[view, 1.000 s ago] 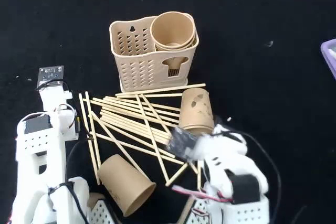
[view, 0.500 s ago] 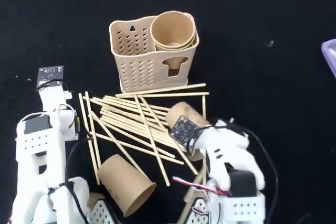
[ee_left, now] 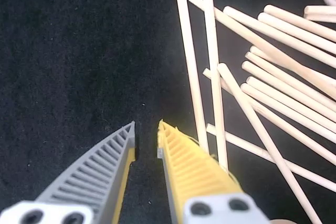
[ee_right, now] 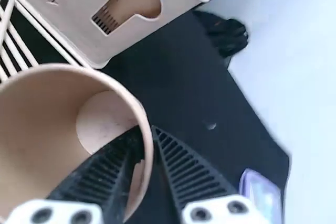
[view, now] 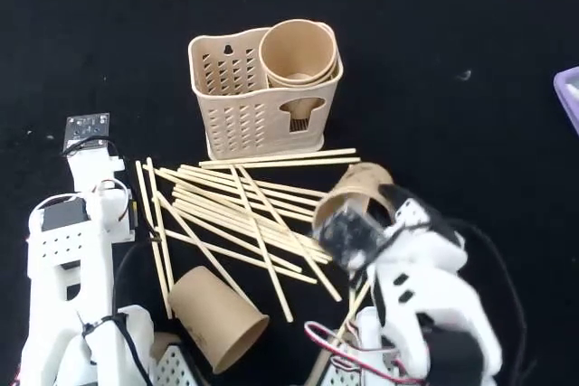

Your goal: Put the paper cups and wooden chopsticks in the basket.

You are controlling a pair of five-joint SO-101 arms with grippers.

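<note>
Since the right gripper (ee_right: 147,129) has one finger inside and one outside the rim of the brown paper cup (ee_right: 58,124), it is clamped narrowly on the thin wall, a hold that probably suits carrying an open cup. In the high view this cup (view: 357,189) sits tilted at the right end of the scattered pale wooden chopsticks (view: 235,210), just in front of the beige perforated plastic basket (view: 226,106). It likely belongs on the nested paper cups (view: 298,51) already filling one basket compartment, while the other compartment looks free for sticks. A second brown paper cup (view: 217,314) lies on its side near the arms. The left gripper (ee_left: 146,126) hangs over the black table (view: 452,42) just beside the chopstick ends, its jaws only narrowly apart and holding nothing.
</note>
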